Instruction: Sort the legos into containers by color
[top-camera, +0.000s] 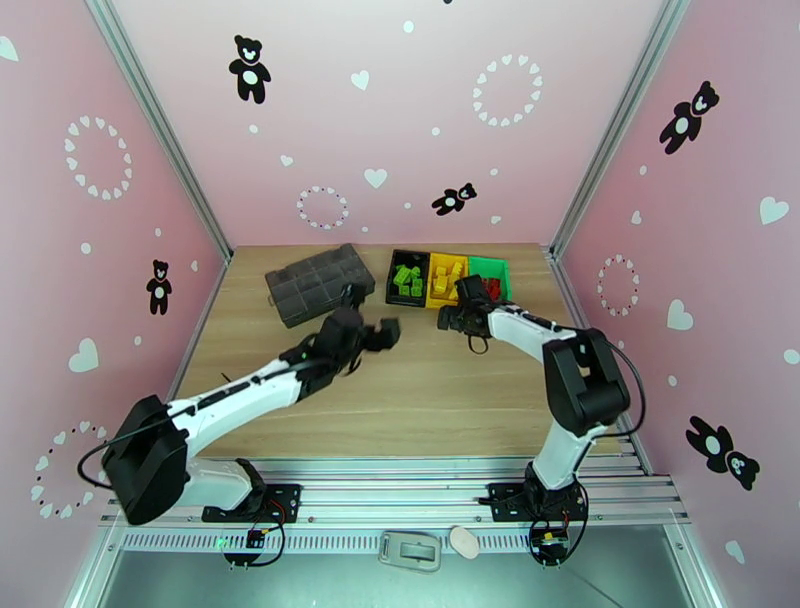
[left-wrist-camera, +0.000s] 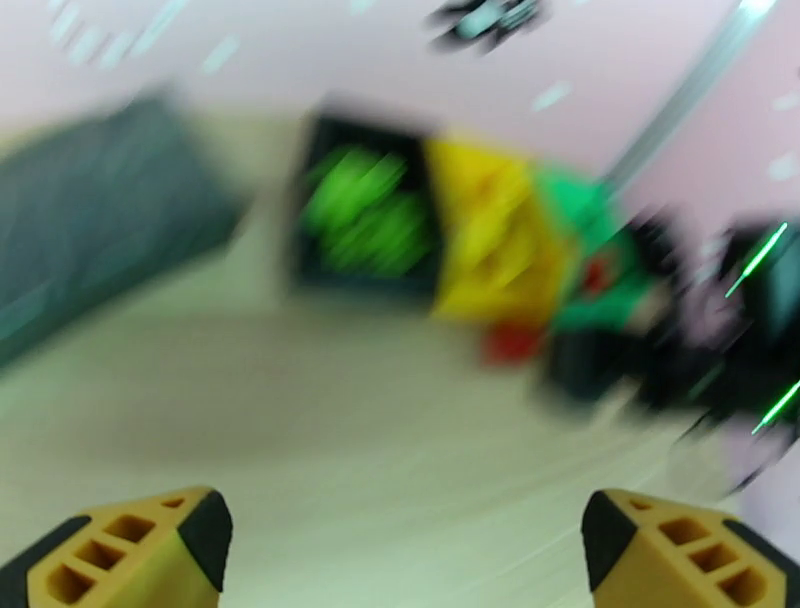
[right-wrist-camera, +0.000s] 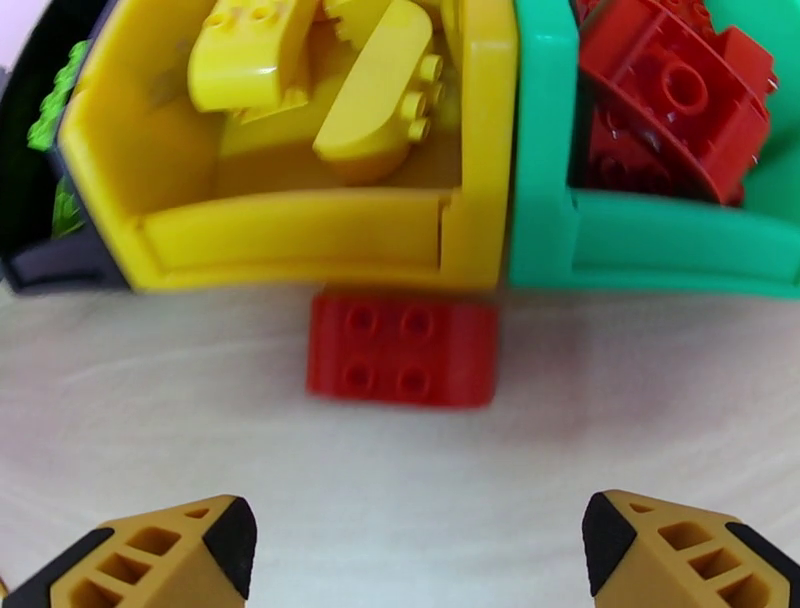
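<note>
Right jaws: standing wide, empty.
Left jaws: standing wide, empty.
Grip advice: centring on red brick (right-wrist-camera: 402, 348), mid-frame; closing across its flat sides.

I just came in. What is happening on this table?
Two robot arms sort lego bricks by color into three bins. The black bin holds green bricks, the yellow bin yellow bricks, the green bin red bricks. One red brick lies on the table in front of the yellow bin. The right fingers hover open near it; the left fingers are open too.
</note>
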